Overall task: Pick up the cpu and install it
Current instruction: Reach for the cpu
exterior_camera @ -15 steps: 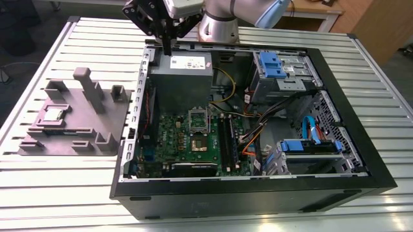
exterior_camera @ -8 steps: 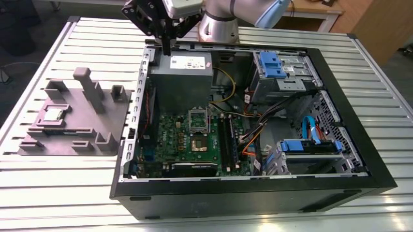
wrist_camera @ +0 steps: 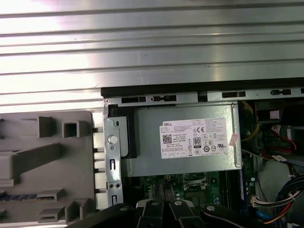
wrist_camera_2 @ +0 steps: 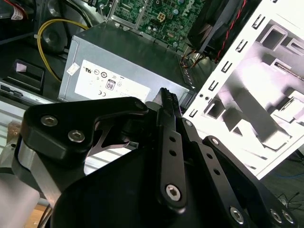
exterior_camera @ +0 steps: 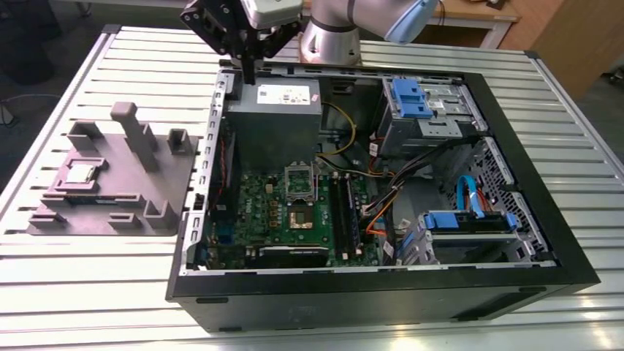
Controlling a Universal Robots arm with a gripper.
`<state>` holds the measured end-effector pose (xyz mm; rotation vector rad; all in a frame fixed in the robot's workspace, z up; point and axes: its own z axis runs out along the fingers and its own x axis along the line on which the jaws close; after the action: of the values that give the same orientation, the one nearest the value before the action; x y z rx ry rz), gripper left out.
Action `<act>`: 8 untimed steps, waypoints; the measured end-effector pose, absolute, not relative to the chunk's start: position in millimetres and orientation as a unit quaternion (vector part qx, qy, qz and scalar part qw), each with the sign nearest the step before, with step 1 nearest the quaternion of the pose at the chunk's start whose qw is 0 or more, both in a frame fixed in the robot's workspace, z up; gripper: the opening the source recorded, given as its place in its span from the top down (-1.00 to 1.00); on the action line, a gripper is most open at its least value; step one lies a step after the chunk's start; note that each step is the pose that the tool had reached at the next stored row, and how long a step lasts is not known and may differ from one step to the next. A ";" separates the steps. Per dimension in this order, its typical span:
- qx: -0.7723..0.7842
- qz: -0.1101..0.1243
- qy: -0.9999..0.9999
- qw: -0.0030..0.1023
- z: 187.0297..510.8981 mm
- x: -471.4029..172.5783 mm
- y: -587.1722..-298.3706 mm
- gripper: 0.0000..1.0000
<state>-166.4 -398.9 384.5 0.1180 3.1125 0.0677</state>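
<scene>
The cpu [exterior_camera: 78,173], a small silvery square chip, lies in a recess of the grey holder block [exterior_camera: 117,183] on the exterior view's left, outside the computer case. My gripper [exterior_camera: 248,77] hangs shut and empty above the case's far edge, beside the silver-grey power supply [exterior_camera: 276,121], well away from the cpu. In the second wrist view its black fingers meet at the tip of the gripper [wrist_camera_2: 166,96] over the power supply [wrist_camera_2: 123,71]. The green motherboard [exterior_camera: 292,219] lies in the case, and its socket [exterior_camera: 300,216] is open.
The open black computer case [exterior_camera: 390,292] rests on a slatted metal table [exterior_camera: 88,292]. Inside are blue drive brackets [exterior_camera: 410,99], yellow and orange cables [exterior_camera: 341,131] and black memory slots [exterior_camera: 343,208]. The case's metal frame [wrist_camera: 111,156] stands between the holder block [wrist_camera: 47,166] and the power supply.
</scene>
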 end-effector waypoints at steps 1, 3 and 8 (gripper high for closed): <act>0.038 0.022 0.999 0.013 384.4 -166.7 -398.9 0.80; 0.038 0.022 0.999 0.013 384.4 -167.1 -398.9 0.80; 0.038 0.022 0.999 0.013 384.2 -168.2 -398.9 0.80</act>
<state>-168.2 -398.9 384.2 0.1179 3.1125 0.0676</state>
